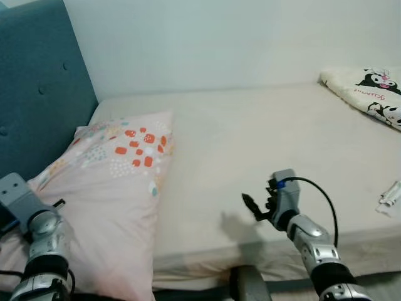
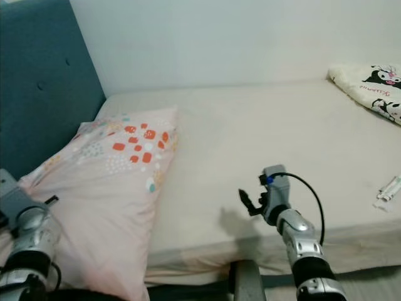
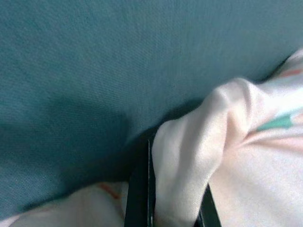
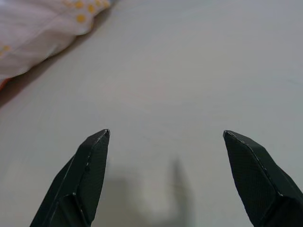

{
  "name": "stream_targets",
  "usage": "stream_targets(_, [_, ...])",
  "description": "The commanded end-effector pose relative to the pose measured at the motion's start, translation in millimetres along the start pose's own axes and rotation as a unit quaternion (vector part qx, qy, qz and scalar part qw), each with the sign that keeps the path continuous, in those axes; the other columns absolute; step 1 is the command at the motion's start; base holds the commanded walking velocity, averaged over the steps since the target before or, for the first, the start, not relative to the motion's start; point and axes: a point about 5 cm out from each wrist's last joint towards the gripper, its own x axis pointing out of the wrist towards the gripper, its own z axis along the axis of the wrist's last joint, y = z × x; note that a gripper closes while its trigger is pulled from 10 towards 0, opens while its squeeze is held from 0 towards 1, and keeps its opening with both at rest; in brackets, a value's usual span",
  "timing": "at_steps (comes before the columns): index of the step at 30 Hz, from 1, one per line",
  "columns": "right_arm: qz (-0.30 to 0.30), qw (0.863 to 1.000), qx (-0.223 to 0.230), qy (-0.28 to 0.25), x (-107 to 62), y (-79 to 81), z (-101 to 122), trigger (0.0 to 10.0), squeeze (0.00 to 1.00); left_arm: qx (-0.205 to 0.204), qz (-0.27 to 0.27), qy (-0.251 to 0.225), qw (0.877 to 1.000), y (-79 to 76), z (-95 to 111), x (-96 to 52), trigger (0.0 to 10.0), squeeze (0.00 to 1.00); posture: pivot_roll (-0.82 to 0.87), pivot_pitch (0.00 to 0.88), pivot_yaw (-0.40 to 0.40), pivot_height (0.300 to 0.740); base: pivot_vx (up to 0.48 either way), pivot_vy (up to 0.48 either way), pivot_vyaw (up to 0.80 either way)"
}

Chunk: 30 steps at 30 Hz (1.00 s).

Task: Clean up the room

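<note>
A pink pillow [image 1: 119,182] with orange and teal spots lies at the left end of the bed [image 1: 263,138], leaning towards the teal headboard [image 1: 37,94]. My left gripper [image 3: 173,208] is at the pillow's near corner by the headboard, shut on a fold of the pillow's fabric [image 3: 189,156]. My right gripper [image 1: 252,205] hovers low over the bare sheet near the bed's front edge, to the right of the pillow. In the right wrist view its fingers [image 4: 85,175] stand wide apart, open, with nothing between them.
A folded cream blanket with a black cartoon print [image 1: 369,94] lies at the far right of the bed. A small white item [image 1: 390,195] rests near the right edge. A grey rounded object [image 1: 247,282] sits below the bed's front edge. A plain wall runs behind.
</note>
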Motion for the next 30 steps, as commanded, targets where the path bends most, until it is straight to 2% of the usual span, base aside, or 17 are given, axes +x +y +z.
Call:
stream_targets(1, [0.016, 1.0, -0.007, 0.004, 2.0, 5.7, -1, 10.0, 0.0, -0.041, 0.052, -0.037, 0.997, 18.7, 24, 7.3, 0.0, 0.0, 0.02, 0.0, 0.006, 0.54, 0.0, 0.0, 0.0])
stream_targets(3, [0.023, 1.0, -0.009, 0.004, 4.5, 7.1, 2, 10.0, 0.0, -0.062, 0.073, -0.052, 0.994, 34.2, 33, 7.3, 0.0, 0.0, 0.03, 0.0, -0.009, 0.54, 0.0, 0.0, 0.0])
stream_targets(4, [0.023, 1.0, -0.009, 0.004, 4.5, 7.1, 2, 10.0, 0.0, -0.062, 0.073, -0.052, 0.994, 34.2, 33, 7.3, 0.0, 0.0, 0.03, 0.0, -0.009, 0.54, 0.0, 0.0, 0.0])
stream_targets(6, [0.03, 0.999, -0.012, 0.003, 6.4, 8.7, 5, 10.0, 0.0, -0.076, 0.094, -0.052, 0.991, 50.1, 34, 3.8, 0.0, 0.0, 0.03, 0.0, -0.017, 0.54, 0.0, 0.0, 0.0])
stream_targets(8, [0.03, 0.999, -0.012, 0.003, 6.4, 8.7, 5, 10.0, 0.0, -0.076, 0.094, -0.052, 0.991, 50.1, 34, 3.8, 0.0, 0.0, 0.03, 0.0, -0.017, 0.54, 0.0, 0.0, 0.0])
stream_targets(10, [0.038, 0.999, -0.013, 0.004, 7.4, 10.5, 7, 10.0, 0.0, -0.078, 0.108, -0.047, 0.99, 63.7, 30, -2.8, 0.0, 0.0, 0.04, 0.0, -0.03, 0.54, 0.0, 0.0, 0.0])
stream_targets(13, [0.051, 0.999, -0.016, 0.009, 8.7, 15.1, 5, 10.0, 0.0, -0.068, 0.117, -0.002, 0.991, 75.9, 7, -16.2, 0.0, 0.0, 0.05, 0.0, -0.033, 0.54, 0.0, 0.0, 0.0])
stream_targets(15, [0.054, 0.998, -0.017, 0.011, 9.7, 17.4, 5, 10.0, 0.0, -0.06, 0.101, 0.032, 0.993, 71.5, -9, -23.8, 0.0, 0.0, 0.05, 0.0, -0.035, 0.54, 0.0, 0.0, 0.0])
stream_targets(18, [0.056, 0.998, -0.018, 0.012, 10.6, 19.6, 4, 10.0, 0.0, -0.055, 0.027, 0.124, 0.99, 47.8, -42, -42.9, 0.0, 0.0, 0.05, 0.0, -0.03, 0.54, 0.0, 0.0, 0.0])
stream_targets(20, [0.057, 0.998, -0.018, 0.012, 10.8, 20.1, 4, 10.0, 0.0, -0.055, 0.01, 0.144, 0.988, 42.7, -49, -47.9, 0.0, 0.0, 0.04, 0.0, -0.026, 0.54, 0.0, 0.0, 0.0])
stream_targets(21, [0.056, 0.998, -0.018, 0.012, 10.4, 20.5, 3, 10.0, 0.0, -0.051, -0.015, 0.168, 0.984, 35.0, -57, -54.1, 1.3, 0.18, 0.04, 0.0, -0.022, 0.54, 0.0, 0.0, 0.0])
stream_targets(23, [0.056, 0.998, -0.018, 0.013, 10.0, 20.7, 2, 10.0, 0.0, -0.048, -0.032, 0.184, 0.981, 29.8, -62, -58.4, 1.3, 0.18, 0.04, 0.0, -0.022, 0.54, 0.0, 0.0, 0.0])
stream_targets(24, [0.054, 0.998, -0.016, 0.012, 9.1, 20.3, 2, 10.0, 0.0, -0.04, -0.058, 0.191, 0.979, 22.9, -62, -60.1, 10.0, 0.9, 0.04, 0.0, -0.017, 0.54, 0.0, 0.0, 0.0])
stream_targets(26, [0.053, 0.998, -0.014, 0.012, 8.5, 20.0, 1, 10.0, 0.0, -0.034, -0.075, 0.194, 0.978, 18.5, -62, -61.0, 10.0, 0.9, 0.04, 0.0, -0.017, 0.54, 0.0, 0.0, 0.0])
stream_targets(27, [0.051, 0.999, -0.013, 0.012, 7.7, 19.6, 0, 10.0, 0.0, -0.035, -0.091, 0.183, 0.978, 14.5, -56, -57.5, 10.0, 1.0, 0.03, 0.0, -0.011, 0.54, 0.0, 0.0, 0.0])
stream_targets(28, [0.051, 0.999, -0.013, 0.012, 7.7, 19.6, 0, 10.0, 0.0, -0.035, -0.091, 0.183, 0.978, 14.5, -56, -57.5, 10.0, 1.0, 0.03, 0.0, -0.011, 0.54, 0.0, 0.0, 0.0])
stream_targets(30, [0.049, 0.999, -0.012, 0.012, 6.5, 19.1, -1, 10.0, 0.0, -0.014, -0.135, 0.127, 0.983, 8.3, -31, -41.9, 10.0, 1.0, 0.03, 0.0, -0.005, 0.54, 0.0, 0.0, 0.0])
